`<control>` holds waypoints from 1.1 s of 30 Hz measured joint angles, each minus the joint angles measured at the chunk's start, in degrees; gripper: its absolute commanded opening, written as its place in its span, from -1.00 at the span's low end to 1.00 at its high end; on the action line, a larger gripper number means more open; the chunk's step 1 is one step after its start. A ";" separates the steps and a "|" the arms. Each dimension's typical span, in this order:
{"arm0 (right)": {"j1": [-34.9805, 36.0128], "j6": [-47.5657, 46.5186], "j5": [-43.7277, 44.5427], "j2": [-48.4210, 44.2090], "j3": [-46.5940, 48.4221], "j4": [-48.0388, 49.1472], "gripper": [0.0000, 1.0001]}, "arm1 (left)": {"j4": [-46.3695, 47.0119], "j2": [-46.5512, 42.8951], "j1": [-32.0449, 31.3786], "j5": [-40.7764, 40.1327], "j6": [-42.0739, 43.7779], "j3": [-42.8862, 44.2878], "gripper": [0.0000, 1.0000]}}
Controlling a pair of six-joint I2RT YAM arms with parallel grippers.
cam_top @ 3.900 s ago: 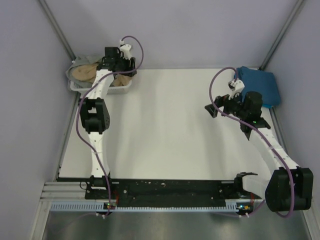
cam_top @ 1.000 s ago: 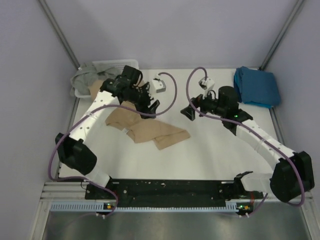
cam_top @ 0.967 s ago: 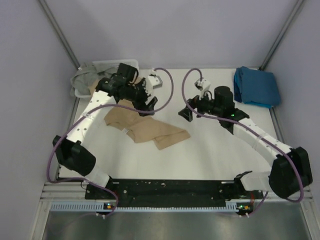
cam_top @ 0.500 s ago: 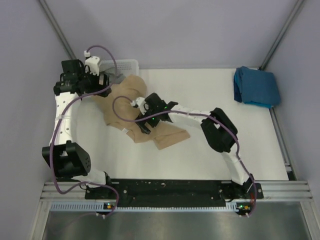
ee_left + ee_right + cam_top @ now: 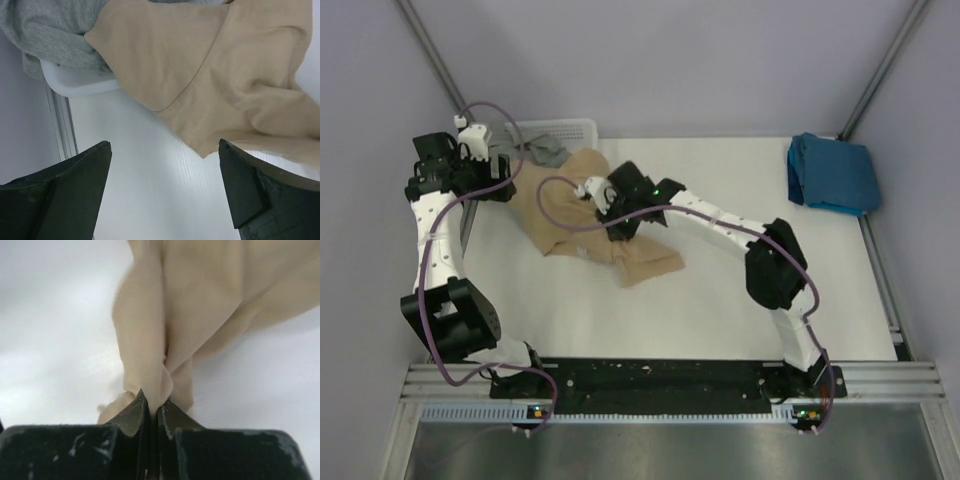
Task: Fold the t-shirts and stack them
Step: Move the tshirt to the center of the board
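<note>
The tan t-shirt lies crumpled on the white table, reaching from the basket toward the middle. My right gripper is on it, and in the right wrist view the gripper is shut on a raised fold of the tan t-shirt. My left gripper is open at the far left beside the basket. Its fingertips stand wide over bare table, the tan t-shirt just beyond them. A grey t-shirt hangs over the basket rim. A folded teal t-shirt rests at the back right.
The white slatted basket stands at the back left corner, its rim close to my left fingers. Purple walls close in the table on three sides. The arms' base rail runs along the near edge.
My right gripper has reached across to the tan t-shirt and shut on a fold of it, dragging the cloth slightly. My left arm let go and drew back to the left, jaws open.
</note>
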 measured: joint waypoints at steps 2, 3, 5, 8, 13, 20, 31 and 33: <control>-0.87 0.04 -1.07 -4.28 5.22 -0.94 -1.00 | 0.13 -0.09 0.02 0.28 0.72 0.00 0.83; -1.77 0.09 -1.62 -7.56 7.85 0.09 -1.00 | 0.20 -0.26 0.02 0.68 1.29 0.00 0.83; -4.31 0.37 -2.05 -16.11 9.55 4.46 -1.00 | 0.42 -0.81 0.02 1.60 2.73 -0.31 0.83; -10.58 1.64 -2.14 -33.05 5.97 14.58 -1.00 | 1.29 -2.62 0.02 3.21 5.07 -1.77 0.84; -16.35 3.52 -1.44 -55.10 -4.11 28.44 -1.00 | 1.97 -4.31 -0.11 7.76 9.18 -3.41 0.66; -17.03 5.44 -0.72 -59.74 -24.76 32.68 -1.00 | 2.82 -2.60 -8.92 7.10 18.86 -7.50 -0.27; -17.79 11.37 -0.04 -51.10 -43.78 24.11 -1.00 | 6.91 18.69 -24.15 -2.67 23.58 -9.14 -1.00; -17.92 12.09 -0.46 -51.10 -43.78 25.44 -1.00 | 7.65 21.44 -23.89 -5.53 22.91 -7.78 -1.00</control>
